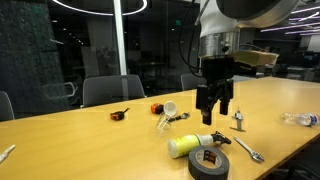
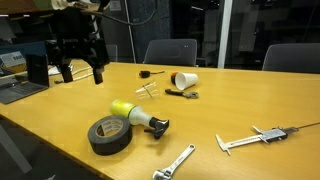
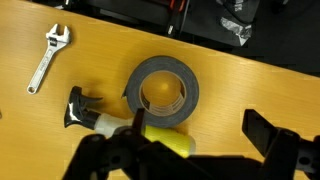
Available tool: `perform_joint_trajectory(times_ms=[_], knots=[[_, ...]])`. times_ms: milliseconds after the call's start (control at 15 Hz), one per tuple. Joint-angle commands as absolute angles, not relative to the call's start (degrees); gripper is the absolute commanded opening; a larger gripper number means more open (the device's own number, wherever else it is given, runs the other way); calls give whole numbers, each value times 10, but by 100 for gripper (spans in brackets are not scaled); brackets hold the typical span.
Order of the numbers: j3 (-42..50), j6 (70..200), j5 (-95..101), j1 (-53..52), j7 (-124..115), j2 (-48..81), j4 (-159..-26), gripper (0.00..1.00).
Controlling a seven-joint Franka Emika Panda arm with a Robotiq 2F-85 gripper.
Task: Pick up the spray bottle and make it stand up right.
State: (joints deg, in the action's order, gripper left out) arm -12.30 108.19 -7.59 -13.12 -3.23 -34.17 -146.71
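Note:
The spray bottle lies on its side on the wooden table. It has a yellow-green body and a dark trigger head on a white neck. It also shows in an exterior view and in the wrist view, close beside the black tape roll. My gripper is open and empty. It hangs above the table, roughly over the tape roll and a little to one side of the bottle, apart from it. It shows too in an exterior view and in the wrist view, where one finger partly covers the bottle's body.
A black tape roll lies next to the bottle. A wrench, a caliper, a white cup, a clear plastic bottle and a laptop are spread over the table.

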Motion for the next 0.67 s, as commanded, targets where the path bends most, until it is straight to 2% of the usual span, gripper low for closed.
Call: perform_joint_trajectory(times_ms=[0, 600], knots=[[-122, 1081, -75, -133, -33, -341, -1466, 100], [-123, 1089, -71, -91, -122, -335, -1461, 100]])
